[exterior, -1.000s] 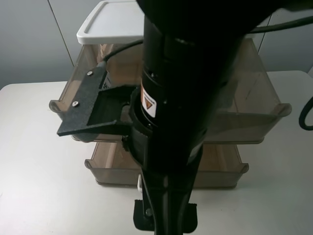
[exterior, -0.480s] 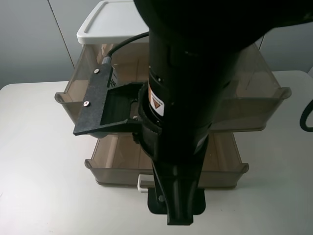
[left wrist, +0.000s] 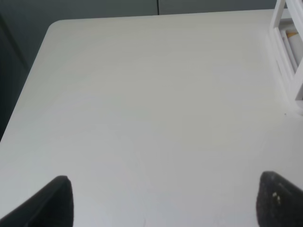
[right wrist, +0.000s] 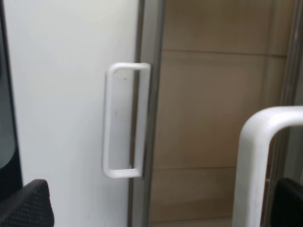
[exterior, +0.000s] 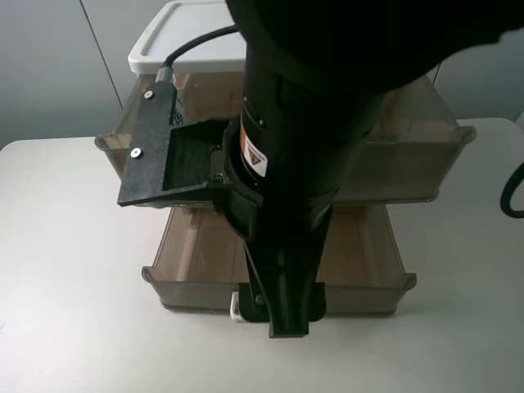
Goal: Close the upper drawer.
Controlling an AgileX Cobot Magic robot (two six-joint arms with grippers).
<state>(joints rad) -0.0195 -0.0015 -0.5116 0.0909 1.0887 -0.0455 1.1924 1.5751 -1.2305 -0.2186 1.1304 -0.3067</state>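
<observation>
The boxy, smoky translucent plastic upper drawer sits above a shallower drawer.

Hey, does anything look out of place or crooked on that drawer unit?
Two brown drawers stand pulled out of the white-topped unit: the upper drawer and, farther out, the lower drawer. Both sit straight; no spill or damage shows, though the arm hides the middle.

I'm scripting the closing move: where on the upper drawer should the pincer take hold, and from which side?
Probably the white loop handle on the front of the upper drawer, approached from the front. The loop stands off the drawer's face, leaving a gap for one finger, and the drawer slides straight back. The open right pincer is at it, pushing the drawer in.
</observation>
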